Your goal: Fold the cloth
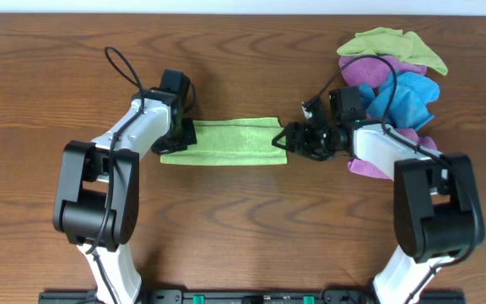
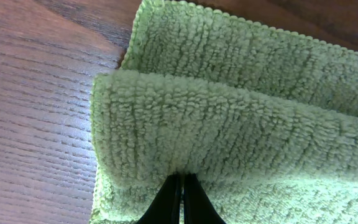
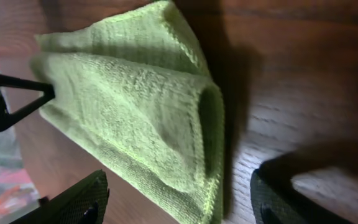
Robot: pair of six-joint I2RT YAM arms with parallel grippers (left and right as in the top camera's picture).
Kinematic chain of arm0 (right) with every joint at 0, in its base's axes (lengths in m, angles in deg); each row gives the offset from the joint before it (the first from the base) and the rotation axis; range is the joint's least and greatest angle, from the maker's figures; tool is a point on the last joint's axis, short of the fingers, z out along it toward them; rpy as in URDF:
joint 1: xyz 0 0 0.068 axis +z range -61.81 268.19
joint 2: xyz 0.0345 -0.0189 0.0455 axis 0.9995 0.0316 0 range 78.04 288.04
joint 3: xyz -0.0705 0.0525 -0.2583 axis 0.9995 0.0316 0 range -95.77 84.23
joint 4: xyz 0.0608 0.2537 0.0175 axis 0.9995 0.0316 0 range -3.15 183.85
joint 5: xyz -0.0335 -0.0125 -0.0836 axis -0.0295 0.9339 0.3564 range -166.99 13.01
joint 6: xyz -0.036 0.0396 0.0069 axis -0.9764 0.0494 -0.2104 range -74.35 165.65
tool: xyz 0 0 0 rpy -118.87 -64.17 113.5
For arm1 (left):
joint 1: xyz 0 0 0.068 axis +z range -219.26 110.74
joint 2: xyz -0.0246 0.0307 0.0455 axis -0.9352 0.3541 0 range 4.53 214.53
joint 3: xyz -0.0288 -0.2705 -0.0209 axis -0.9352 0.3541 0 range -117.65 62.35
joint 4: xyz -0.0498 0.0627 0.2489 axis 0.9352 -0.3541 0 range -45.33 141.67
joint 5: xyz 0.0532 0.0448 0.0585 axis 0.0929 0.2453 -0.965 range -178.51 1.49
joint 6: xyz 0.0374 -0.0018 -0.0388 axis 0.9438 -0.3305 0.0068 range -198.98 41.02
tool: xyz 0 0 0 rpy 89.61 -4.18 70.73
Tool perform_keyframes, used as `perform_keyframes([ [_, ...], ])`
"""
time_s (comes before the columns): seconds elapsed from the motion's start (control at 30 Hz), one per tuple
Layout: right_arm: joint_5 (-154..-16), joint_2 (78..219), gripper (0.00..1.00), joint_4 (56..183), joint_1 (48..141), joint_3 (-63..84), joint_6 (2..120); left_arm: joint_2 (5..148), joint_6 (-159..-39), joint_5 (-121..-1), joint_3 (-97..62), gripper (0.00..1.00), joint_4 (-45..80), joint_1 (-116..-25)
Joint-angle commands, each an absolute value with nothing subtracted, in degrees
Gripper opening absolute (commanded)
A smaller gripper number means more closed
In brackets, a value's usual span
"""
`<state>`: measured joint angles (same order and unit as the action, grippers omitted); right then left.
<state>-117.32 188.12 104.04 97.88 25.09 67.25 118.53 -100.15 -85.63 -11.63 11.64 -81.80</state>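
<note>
The green cloth (image 3: 135,118) is lying on the brown wooden table (image 3: 303,74), folded over so that two layers are showing. Its rounded fold is facing right and is throwing a dark shadow on the wood. The right gripper (image 3: 179,196) is hanging over the near end with its two black fingers (image 3: 73,202) spread wide apart, and a corner of the cloth is sitting between them. Far to the left, the left gripper (image 3: 45,94) is touching the cloth's other end with its pointy black tip
</note>
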Motion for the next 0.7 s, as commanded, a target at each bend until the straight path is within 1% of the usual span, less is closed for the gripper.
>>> perform_keyframes([
  [0.0, -118.0, 191.9, 0.74, 103.0, 97.7, 25.6, 66.9, 118.9, -100.7, -84.4, -11.3, 0.06, 10.8, -81.8],
  [0.1, -118.1, 193.8, 0.69, 102.0, 98.1, 25.6, 68.3, 118.9, -100.7, -84.4, -11.3, 0.06, 10.9, -81.8],
  [0.27, -119.4, 195.0, 0.68, 100.2, 99.7, 25.6, 68.3, 118.9, -100.7, -84.4, -11.3, 0.06, 11.0, -81.8],
  [0.33, -119.5, 195.0, 0.64, 99.5, 99.9, 25.6, 68.3, 118.9, -100.7, -84.4, -11.3, 0.06, 11.0, -81.8],
  [0.37, -119.4, 195.0, 0.6, 99.4, 99.9, 25.6, 68.3, 118.9, -100.7, -84.4, -11.3, 0.06, 11.0, -81.8],
  [0.47, -119.5, 195.0, 0.32, 99.3, 99.7, 25.6, 68.3, 118.9, -100.7, -84.4, -11.3, 0.06, 11.1, -81.8],
  [0.53, -119.5, 194.9, 0.09, 99.3, 99.3, 25.4, 68.4, 118.5, -100.6, -84.4, -11.5, 0.06, 11.1, -81.7],
  [0.57, -119.7, 194.9, 0.02, 99.3, 99.0, 25.3, 68.4, 118.1, -100.6, -84.4, -11.6, 0.06, 10.9, -81.5],
  [0.67, -121.5, 194.6, 0.01, 99.8, 97.9, 24.9, 68.3, 115.4, -99.9, -84.4, -13.3, 0.06, 9.0, -80.9],
])
